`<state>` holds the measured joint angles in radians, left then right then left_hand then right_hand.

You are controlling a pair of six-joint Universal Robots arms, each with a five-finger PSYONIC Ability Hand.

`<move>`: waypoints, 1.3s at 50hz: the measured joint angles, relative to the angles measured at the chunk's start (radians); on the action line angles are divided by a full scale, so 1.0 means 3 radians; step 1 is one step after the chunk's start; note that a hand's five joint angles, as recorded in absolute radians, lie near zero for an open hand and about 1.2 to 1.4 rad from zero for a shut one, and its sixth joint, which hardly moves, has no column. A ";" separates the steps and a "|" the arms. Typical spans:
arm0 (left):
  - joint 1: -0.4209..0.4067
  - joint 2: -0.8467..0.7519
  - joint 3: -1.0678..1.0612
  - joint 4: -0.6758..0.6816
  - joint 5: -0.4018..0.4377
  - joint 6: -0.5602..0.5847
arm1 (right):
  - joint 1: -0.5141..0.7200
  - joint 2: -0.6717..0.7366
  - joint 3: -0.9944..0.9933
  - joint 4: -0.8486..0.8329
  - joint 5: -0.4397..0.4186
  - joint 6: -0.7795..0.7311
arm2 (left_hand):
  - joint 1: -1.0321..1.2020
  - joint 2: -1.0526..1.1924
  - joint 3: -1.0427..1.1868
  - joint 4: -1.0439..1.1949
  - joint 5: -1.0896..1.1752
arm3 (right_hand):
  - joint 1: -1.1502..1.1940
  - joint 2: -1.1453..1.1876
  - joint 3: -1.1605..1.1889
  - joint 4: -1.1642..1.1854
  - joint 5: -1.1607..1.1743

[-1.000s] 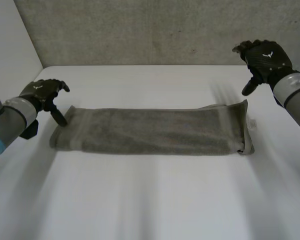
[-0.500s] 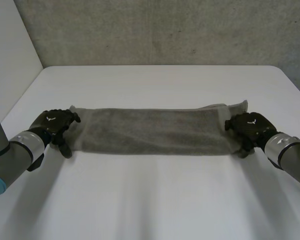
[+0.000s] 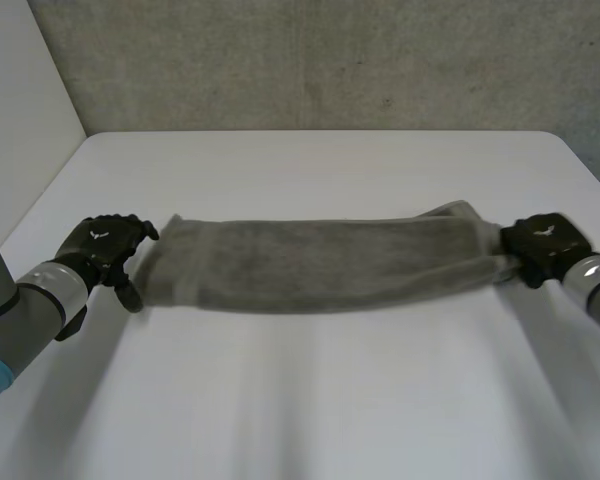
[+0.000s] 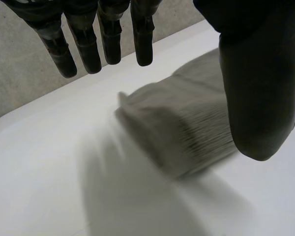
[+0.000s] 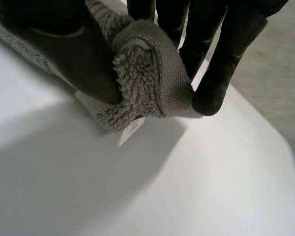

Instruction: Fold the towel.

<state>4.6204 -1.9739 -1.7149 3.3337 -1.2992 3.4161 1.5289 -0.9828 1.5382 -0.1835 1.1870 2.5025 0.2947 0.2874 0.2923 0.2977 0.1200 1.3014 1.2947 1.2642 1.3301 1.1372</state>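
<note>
- A grey towel (image 3: 320, 265) lies in a long, narrow folded band across the white table (image 3: 310, 410), with one of the robot's black hands at each short end.
- The left hand (image 3: 105, 248) is just beside the towel's left end. In the left wrist view its fingers (image 4: 88, 46) hang straight and slightly spread, clear of the cloth and past the corner of that end.
- The left thumb (image 4: 255, 93) stands apart from those fingers, in front of the towel's near edge. Whether it touches the cloth cannot be told, but nothing is pinched.
- The right hand (image 3: 540, 243) is closed on the towel's right end. In the right wrist view the looped pile is rolled over and pinched between the thumb (image 5: 73, 54) on one side and the fingers (image 5: 226, 59) on the other.
- A small white label (image 5: 130, 132) hangs from the pinched end, below the thumb. That end appears to sit just off the table, with a shadow under it.
- Between the two hands the towel runs nearly straight, bunched narrower at the right end than at the left.
- Beyond the towel's far edge the table reaches a rough grey wall (image 3: 330, 60).
</note>
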 measured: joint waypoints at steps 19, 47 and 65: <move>0.0052 0.0034 -0.0045 0.0010 0.0005 0.0000 | -0.0561 -0.0387 -0.0839 0.0631 -0.0246 -0.0622 | 0.0000 0.0000 -0.0001 0.0000 -0.0064 | 0.0017 0.0002 0.0035 0.0000 0.0000; 0.0044 0.0079 -0.0091 0.0081 -0.0001 -0.0078 | 0.2709 0.0766 -0.1549 0.0662 0.0211 -0.0626 | -0.0010 -0.0002 -0.0001 -0.0001 -0.0113 | -0.3045 -0.3108 -0.2926 -0.3061 -0.3116; -0.0603 0.0291 0.0285 0.0042 0.0007 -0.0479 | 0.1854 -0.0576 -0.0545 0.0477 0.0415 0.0494 | -0.0014 -0.0014 -0.0019 -0.0016 -0.0130 | -0.3578 -0.3526 -0.3388 -0.3574 -0.3588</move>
<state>4.4396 -1.8866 -1.6296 3.3462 -1.2971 3.2725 2.0853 -1.1557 1.3747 -0.0404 1.3115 2.6507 0.2906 0.2831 0.2865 0.2930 0.0809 0.2282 0.2371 0.2477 0.2579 0.0608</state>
